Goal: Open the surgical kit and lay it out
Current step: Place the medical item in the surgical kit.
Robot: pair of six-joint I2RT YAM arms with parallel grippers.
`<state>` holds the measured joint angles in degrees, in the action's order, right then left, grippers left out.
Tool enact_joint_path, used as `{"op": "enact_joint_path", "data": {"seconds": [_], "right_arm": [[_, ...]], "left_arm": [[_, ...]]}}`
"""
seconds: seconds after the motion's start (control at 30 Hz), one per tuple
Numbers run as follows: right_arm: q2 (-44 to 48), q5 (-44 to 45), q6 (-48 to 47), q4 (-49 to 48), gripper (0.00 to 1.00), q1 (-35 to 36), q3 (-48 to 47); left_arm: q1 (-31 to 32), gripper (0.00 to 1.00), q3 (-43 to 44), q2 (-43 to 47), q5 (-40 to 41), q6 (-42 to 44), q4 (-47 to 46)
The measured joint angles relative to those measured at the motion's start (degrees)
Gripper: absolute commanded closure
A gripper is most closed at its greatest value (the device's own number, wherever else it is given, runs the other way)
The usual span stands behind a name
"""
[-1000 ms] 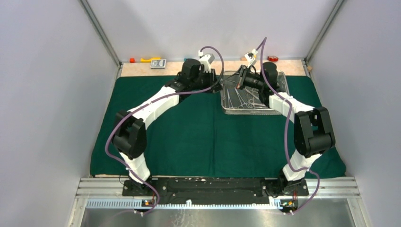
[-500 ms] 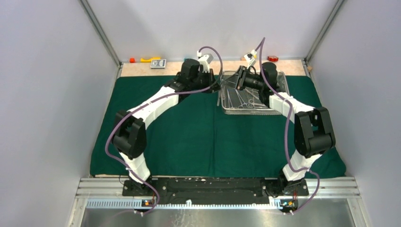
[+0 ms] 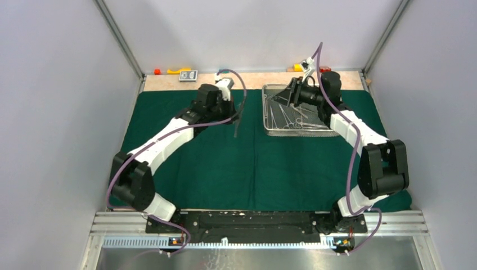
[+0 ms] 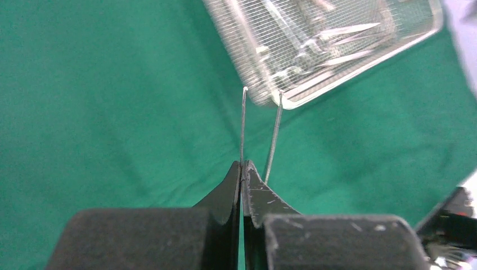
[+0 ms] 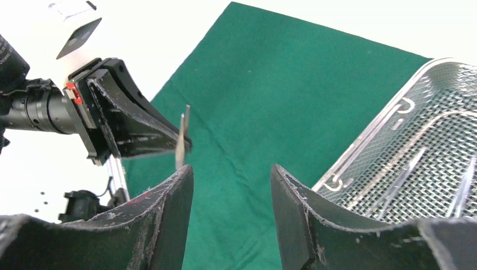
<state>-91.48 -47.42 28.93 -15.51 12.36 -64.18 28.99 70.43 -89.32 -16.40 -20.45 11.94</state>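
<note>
Wooden table (image 3: 169, 83), green cloth (image 3: 253, 169), coloured blocks (image 3: 179, 71)

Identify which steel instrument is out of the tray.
The tweezers pinched in the left gripper, their two prongs sticking out above the green cloth. The other instruments lie inside the mesh tray.

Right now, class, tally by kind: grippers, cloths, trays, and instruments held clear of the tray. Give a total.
Grippers: 2 (left gripper, right gripper)
Green cloth: 1
Wire-mesh tray: 1
Tweezers held clear of the tray, in the left gripper: 1
Total: 5
Instruments lying in the tray are too blurred to count.
</note>
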Motion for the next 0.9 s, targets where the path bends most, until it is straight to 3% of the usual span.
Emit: {"op": "enact_joint_path", "data": {"seconds": [0.23, 0.4, 0.9], "right_arm": [[6.38, 1.79, -9.14, 4.55, 0.48, -1.03, 2.45], [9.42, 3.93, -13.92, 6.12, 0.48, -1.03, 6.84], [9.68, 7.28, -17.42, 7.87, 0.48, -1.84, 8.33]], "left_arm": [[-8.48, 1.0, -15.54, 12.35, 6.84, 8.72, 7.78], [-17.18, 1.0, -23.47, 15.32, 7.78, 12.46, 13.73], [-21.62, 1.0, -19.61, 8.76, 13.33, 18.75, 25.44]]}}
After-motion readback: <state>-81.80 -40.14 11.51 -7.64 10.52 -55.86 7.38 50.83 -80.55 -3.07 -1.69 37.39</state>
